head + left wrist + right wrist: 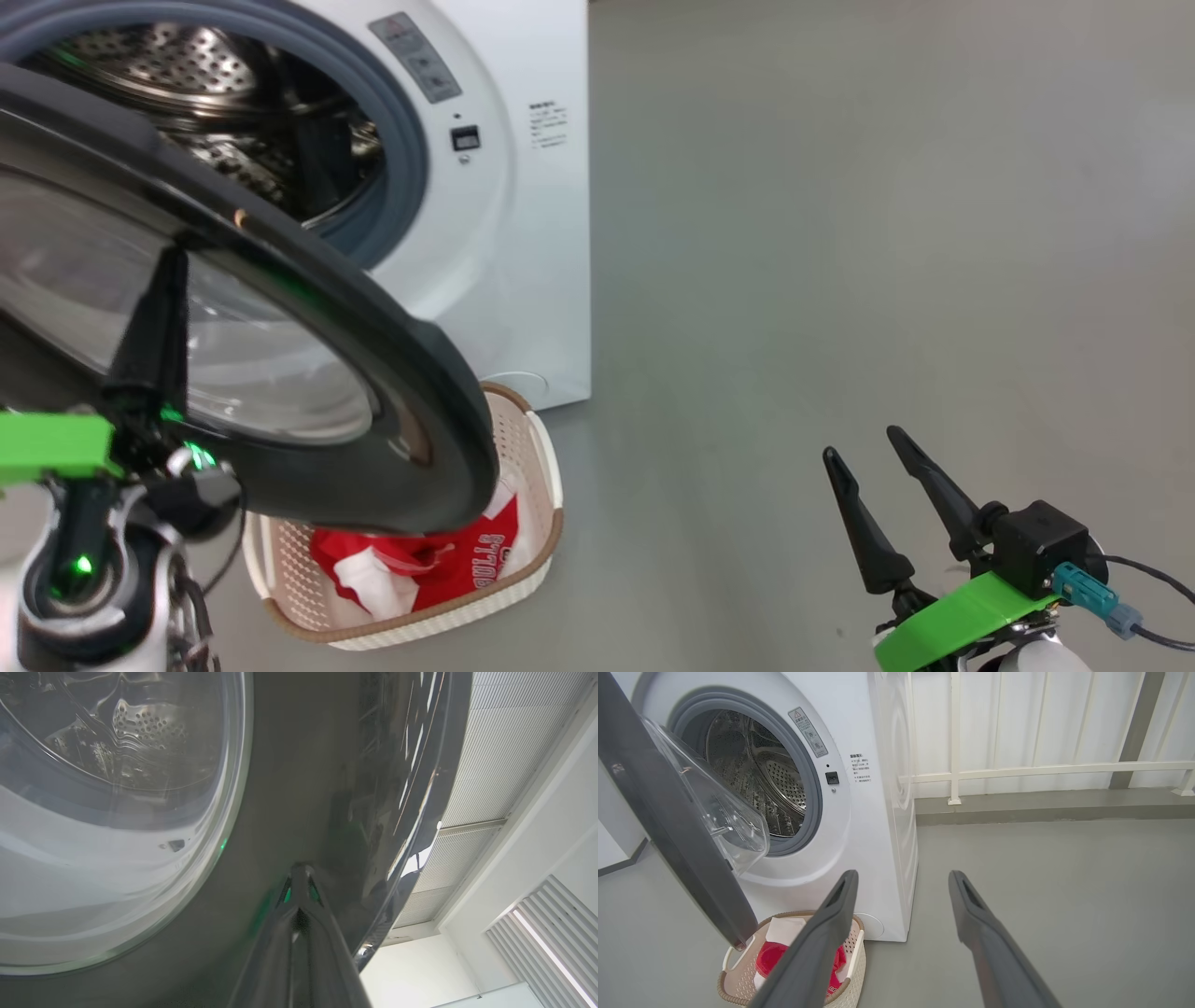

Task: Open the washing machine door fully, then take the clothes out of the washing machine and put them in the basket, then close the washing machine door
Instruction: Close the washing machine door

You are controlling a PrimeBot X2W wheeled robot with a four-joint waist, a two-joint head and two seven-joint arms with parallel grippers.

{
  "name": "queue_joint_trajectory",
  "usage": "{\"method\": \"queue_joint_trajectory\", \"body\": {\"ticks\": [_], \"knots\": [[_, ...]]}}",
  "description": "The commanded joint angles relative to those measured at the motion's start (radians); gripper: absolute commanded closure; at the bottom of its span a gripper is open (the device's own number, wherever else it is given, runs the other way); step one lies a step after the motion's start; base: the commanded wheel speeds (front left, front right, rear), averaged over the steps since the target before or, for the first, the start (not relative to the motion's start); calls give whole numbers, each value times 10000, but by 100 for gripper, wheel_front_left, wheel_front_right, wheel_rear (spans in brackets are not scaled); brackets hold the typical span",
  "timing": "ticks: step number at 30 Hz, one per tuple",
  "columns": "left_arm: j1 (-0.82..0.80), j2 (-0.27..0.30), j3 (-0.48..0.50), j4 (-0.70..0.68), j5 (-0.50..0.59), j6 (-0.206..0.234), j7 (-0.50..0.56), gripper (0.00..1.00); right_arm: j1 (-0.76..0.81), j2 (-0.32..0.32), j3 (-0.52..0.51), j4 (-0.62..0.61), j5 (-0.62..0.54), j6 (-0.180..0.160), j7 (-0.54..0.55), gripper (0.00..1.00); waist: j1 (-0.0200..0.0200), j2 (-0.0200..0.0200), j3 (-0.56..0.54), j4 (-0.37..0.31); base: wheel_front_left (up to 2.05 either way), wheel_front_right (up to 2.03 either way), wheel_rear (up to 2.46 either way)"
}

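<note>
The washing machine stands at the upper left, and no clothes show in its steel drum. The washing machine door hangs partly open, swung out over the basket. My left gripper is shut, its tips against the glossy outer rim of the door. In the head view its fingers show dark in front of the glass. Red and white clothes lie in the basket. My right gripper hovers open and holds nothing over the floor to the right, also seen as right gripper.
Bare grey floor stretches to the right of the machine. A white railing and a low kerb run along the far wall. The basket stands tight against the machine's front, under the door's lower edge.
</note>
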Motion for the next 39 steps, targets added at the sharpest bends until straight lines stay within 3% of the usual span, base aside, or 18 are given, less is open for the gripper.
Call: {"method": "queue_joint_trajectory", "body": {"ticks": [1, 17, 29, 34, 35, 36, 38, 39], "knots": [[-535, 263, 268, -163, 61, -126, -52, 100, -465, -139, 149, -293, -94, 63, -65, 0, -1, 0, 228, -250, 0, 0, 0], [-2328, 774, 653, 1085, 244, -621, -487, 100, -820, 3, 115, -416, -174, 63, -65, 0, -1, 0, 999, -1063, 0, 0, 0], [-3168, 971, 727, 1801, 279, -1014, -568, 100, -1008, 104, 80, -480, -253, 63, -65, 0, -1, 0, 1387, -1249, 0, 0, 0], [-2919, 1167, 519, 1857, 775, -1382, -668, 100, -992, 128, 65, -461, -243, 63, -65, 0, -1, 0, 1322, -1143, 0, 0, 0], [-2808, 1191, 464, 1818, 937, -1464, -748, 85, -970, 108, 103, -441, -214, 63, -65, 0, -1, 0, 1270, -1097, 0, 0, 0], [-2676, 1211, 417, 1768, 1100, -1546, -839, 62, -955, 86, 136, -416, -190, 63, -65, 0, -1, 0, 1211, -1052, 0, 0, 0], [-2328, 1388, 234, 1622, 1747, -1754, -1148, 0, -933, 59, 158, -385, -151, 63, -65, 0, -1, 0, 1068, -948, 0, 0, 0], [-2117, 1485, 77, 1538, 2133, -1868, -1287, 0, -918, 54, 155, -381, -136, 63, -65, 0, -1, 0, 990, -890, 0, 0, 0]]}}
